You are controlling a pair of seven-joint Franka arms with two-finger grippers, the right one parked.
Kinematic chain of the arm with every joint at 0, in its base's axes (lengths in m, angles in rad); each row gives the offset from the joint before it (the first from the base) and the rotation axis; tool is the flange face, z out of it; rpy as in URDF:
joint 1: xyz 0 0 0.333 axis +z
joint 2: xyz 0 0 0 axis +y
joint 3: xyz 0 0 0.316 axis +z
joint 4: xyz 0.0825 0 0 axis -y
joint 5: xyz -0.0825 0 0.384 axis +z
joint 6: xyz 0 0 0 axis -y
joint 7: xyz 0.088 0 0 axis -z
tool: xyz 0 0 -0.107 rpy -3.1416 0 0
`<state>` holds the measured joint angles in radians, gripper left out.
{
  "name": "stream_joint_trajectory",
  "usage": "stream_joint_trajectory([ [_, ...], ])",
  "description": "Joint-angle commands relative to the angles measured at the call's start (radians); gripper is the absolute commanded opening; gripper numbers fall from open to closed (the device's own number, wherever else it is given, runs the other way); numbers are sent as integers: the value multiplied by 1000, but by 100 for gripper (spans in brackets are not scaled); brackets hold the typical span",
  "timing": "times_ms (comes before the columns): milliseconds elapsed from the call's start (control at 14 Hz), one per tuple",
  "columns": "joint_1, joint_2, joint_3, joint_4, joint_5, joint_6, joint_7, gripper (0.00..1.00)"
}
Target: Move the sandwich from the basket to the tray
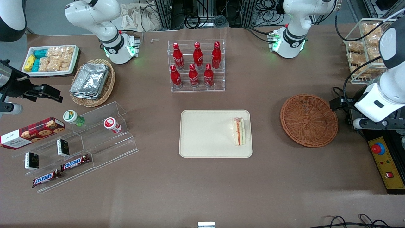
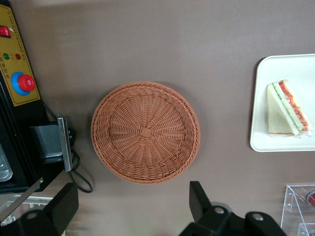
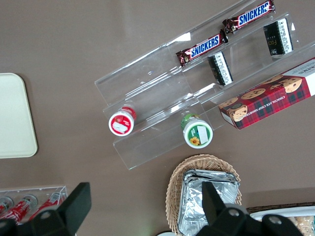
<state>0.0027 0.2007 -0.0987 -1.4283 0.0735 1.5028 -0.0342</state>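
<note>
The sandwich [image 1: 239, 131] [image 2: 285, 108] lies on the cream tray [image 1: 205, 133] [image 2: 280, 73], on its side near the tray edge that faces the basket. The round reddish-brown wicker basket [image 1: 308, 120] [image 2: 145, 132] sits on the table beside the tray, toward the working arm's end, with nothing in it. My gripper [image 1: 340, 104] [image 2: 133, 196] hangs high above the table by the basket's rim, on the side away from the tray. It is open, its fingers spread wide with nothing between them.
A clear rack of red bottles [image 1: 196, 66] stands farther from the front camera than the tray. A yellow control box with a red button [image 1: 384, 161] [image 2: 19, 81] lies next to the basket. Clear step shelves with snacks [image 1: 85, 139] lie toward the parked arm's end.
</note>
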Motion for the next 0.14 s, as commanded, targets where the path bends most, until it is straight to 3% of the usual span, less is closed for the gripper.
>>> stream_joint_trajectory([
  [0, -4, 17, 8, 48, -11, -12, 7, 100],
  [71, -4, 19, 10, 46, -12, -12, 5, 100],
])
